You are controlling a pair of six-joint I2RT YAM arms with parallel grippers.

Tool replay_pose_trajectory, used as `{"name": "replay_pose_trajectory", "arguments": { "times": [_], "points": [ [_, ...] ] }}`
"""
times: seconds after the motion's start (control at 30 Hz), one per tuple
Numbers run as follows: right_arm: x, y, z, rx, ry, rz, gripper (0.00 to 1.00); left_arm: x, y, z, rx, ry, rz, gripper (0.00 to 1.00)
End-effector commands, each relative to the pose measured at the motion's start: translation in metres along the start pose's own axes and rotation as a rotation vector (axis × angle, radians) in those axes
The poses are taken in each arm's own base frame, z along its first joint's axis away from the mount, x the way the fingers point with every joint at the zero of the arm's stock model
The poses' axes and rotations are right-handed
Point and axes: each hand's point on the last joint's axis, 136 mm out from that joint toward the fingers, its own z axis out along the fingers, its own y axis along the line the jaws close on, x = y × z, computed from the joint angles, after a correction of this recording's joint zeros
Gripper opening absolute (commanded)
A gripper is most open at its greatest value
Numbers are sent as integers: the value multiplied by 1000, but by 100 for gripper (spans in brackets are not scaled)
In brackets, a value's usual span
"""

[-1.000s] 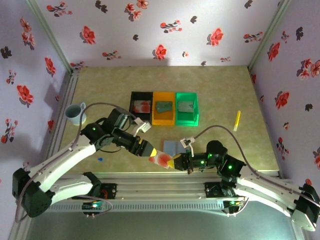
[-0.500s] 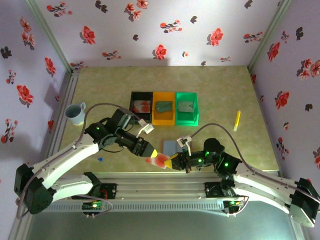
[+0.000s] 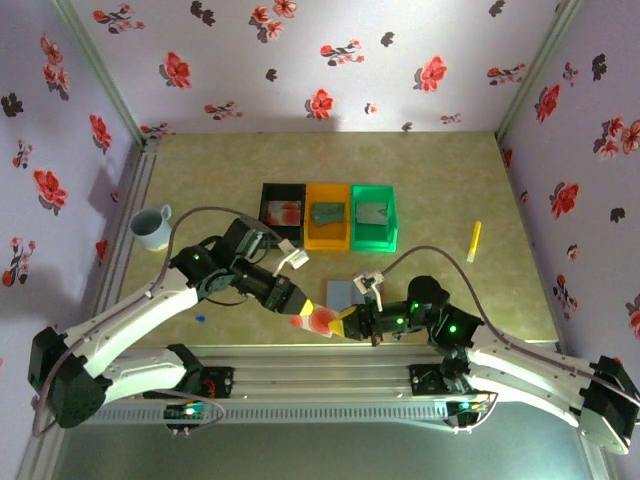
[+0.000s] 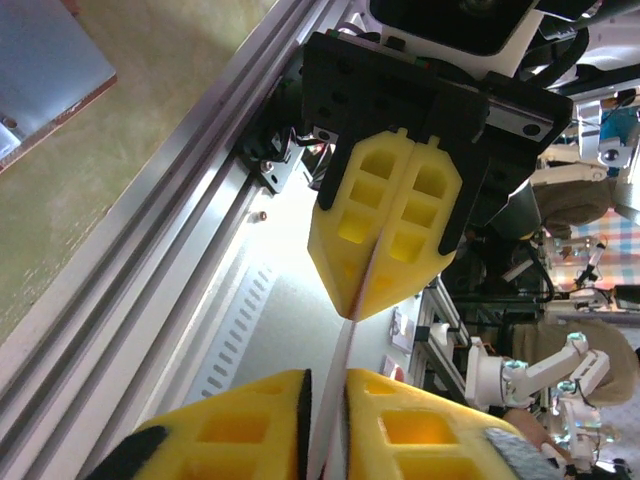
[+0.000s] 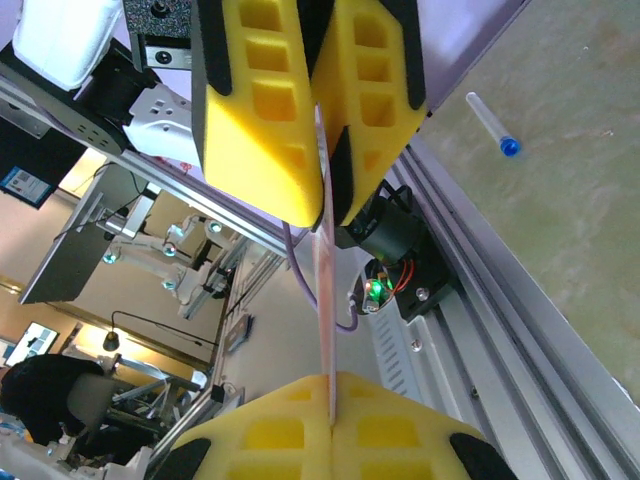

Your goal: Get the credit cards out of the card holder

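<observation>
Above olive tabletop (image 3: 450, 180), flowered lilac walls (image 3: 400, 40) around, right jaws clamped on one credit card (image 3: 322, 319), left jaws closing on it

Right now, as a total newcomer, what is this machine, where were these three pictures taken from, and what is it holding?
These are two robot arms bolted at the near edge of a tan table. One picture looks down from above; the other two come from cameras on the wrists, looking along their yellow fingers. On the table lie a folding card holder, open and blue-grey inside, a black bin, an orange bin, a green bin, a pale blue mug and a yellow stick. The right gripper pinches, and the left gripper is closing on, one pale, thin credit card with a red-orange blotch, in the air between them.
</observation>
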Motion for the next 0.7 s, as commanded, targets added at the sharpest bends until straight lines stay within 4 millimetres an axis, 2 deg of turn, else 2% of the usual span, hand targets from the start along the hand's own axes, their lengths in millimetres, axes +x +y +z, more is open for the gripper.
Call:
{"name": "replay_pose_trajectory", "arguments": {
  "times": [0.0,0.1,0.3,0.4,0.47,0.53,0.6,0.67],
  "points": [
    [-15,8,-3,12,-41,-57,0,6,-7,0,30,12,27,11],
    [-19,4,-5,41,-63,-60,0,7,-7,0,31,13,29,0],
    [-24,-5,-9,109,-84,-63,0,4,0,-2,-19,-8,30,0],
    [-27,-12,-12,159,-100,-63,15,0,11,-6,-92,-53,23,0],
    [-30,-14,-15,188,-115,-68,33,-3,20,-9,-135,-90,4,0],
    [-33,-20,-19,235,-127,-71,39,-8,32,-14,-204,-136,-9,0],
    [-37,-26,-25,298,-143,-73,52,-13,46,-24,-309,-190,-20,0],
    [-42,-32,-32,373,-155,-76,61,-18,60,-38,-429,-245,-21,0]
  ]
}}
